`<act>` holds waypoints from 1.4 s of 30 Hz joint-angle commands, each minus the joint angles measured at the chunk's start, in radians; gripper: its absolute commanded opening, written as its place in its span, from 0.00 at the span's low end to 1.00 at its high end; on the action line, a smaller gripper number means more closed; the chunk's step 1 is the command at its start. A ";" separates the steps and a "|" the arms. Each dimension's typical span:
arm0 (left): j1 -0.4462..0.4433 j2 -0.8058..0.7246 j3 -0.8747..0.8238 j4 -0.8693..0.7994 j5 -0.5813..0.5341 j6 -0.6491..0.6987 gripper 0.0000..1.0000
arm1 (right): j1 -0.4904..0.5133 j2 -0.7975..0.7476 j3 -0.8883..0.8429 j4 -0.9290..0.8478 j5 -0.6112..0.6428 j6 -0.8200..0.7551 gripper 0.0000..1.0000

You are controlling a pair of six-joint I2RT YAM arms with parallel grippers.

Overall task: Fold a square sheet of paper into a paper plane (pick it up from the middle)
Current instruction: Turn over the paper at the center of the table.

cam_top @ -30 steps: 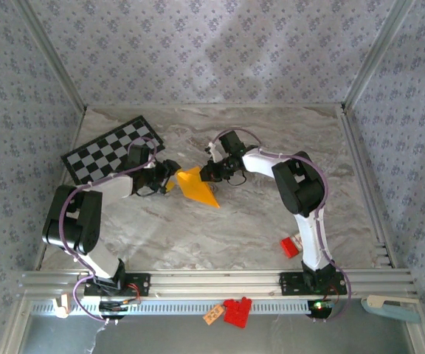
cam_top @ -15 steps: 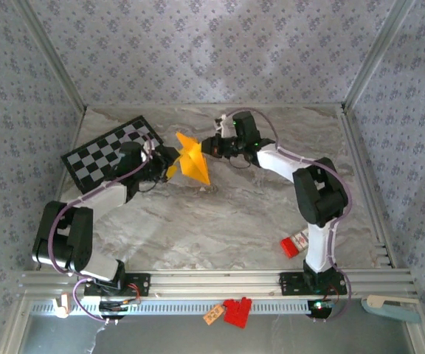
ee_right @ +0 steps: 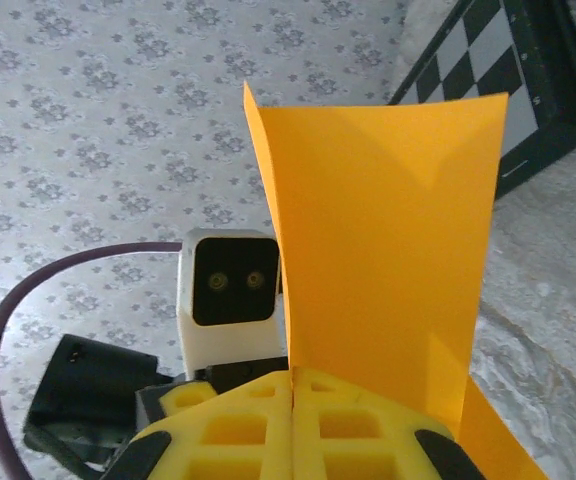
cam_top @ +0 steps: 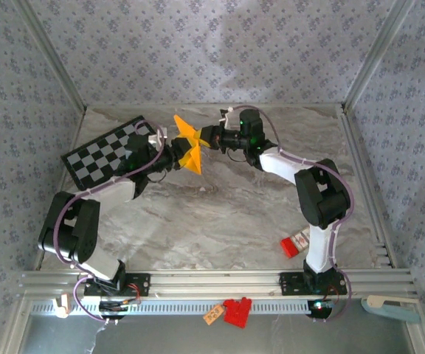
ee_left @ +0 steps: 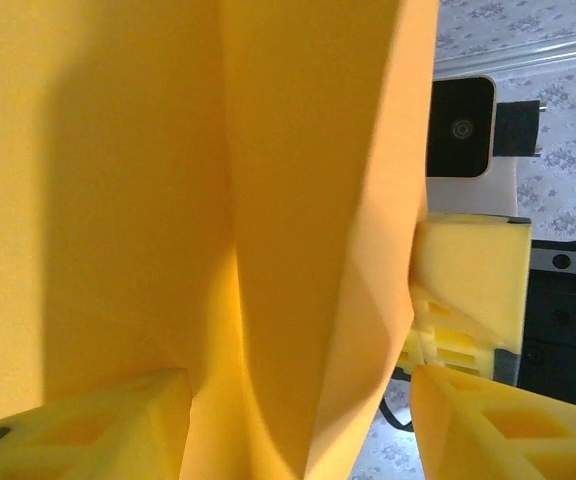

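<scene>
matt, smooth paper sheet [ee_right: 388, 250]; marbled stone-look table [cam_top: 220, 221]; bare metal rail [cam_top: 220, 280].

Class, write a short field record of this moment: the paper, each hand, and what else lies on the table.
paper: orange-yellow, creased and partly folded, held up between the two hands
right hand: shut on the paper's middle
left hand: fingers apart, with the paper between them
checkered board: lying at the far left of the table
red block: on the table, near right
stage: folds begun, not yet a narrow dart
</scene>
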State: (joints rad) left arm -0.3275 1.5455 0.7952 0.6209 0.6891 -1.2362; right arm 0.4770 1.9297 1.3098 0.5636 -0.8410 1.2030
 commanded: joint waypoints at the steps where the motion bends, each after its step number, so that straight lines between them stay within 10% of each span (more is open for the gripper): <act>1: -0.002 0.013 0.026 0.123 0.039 -0.013 0.55 | -0.009 -0.029 -0.016 0.092 -0.029 0.087 0.07; 21: 0.001 0.017 0.022 0.172 0.030 -0.023 0.23 | -0.028 -0.037 -0.041 0.105 -0.026 0.106 0.14; 42: 0.001 0.040 0.072 0.072 0.072 0.038 0.30 | -0.017 -0.035 0.000 -0.008 -0.036 0.028 0.13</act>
State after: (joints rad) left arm -0.3275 1.5768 0.8299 0.6830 0.7341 -1.2251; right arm 0.4541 1.9259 1.2751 0.6044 -0.8543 1.2797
